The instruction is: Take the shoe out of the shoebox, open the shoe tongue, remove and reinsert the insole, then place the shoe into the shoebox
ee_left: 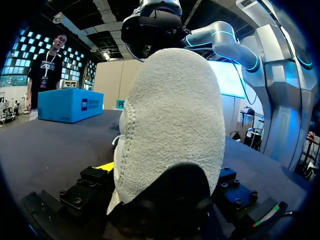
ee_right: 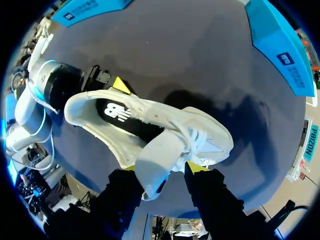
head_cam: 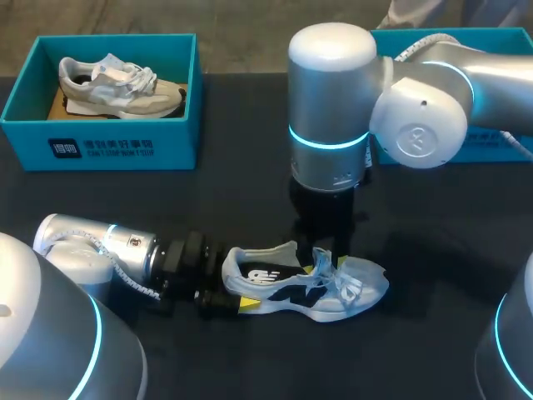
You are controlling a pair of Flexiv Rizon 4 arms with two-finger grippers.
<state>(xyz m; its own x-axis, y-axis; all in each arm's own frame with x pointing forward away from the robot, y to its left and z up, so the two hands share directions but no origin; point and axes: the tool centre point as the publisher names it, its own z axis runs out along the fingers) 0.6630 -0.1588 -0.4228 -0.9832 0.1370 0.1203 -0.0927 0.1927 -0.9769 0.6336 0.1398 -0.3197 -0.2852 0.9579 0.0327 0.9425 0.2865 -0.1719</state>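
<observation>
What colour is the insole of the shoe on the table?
Black insole with a white mark; best in the right wrist view.

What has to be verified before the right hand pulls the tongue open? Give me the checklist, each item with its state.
1. The shoe is out of its box and lies on the table: ok.
2. The left hand clamps the heel from both sides: ok.
3. The right hand has the tongue between both fingers: ok.
4. The insole lies inside the shoe, its heel end in plain sight: ok.
5. The far right shoebox is free to take the shoe back: cannot tell, because the right arm hides its inside.
</observation>
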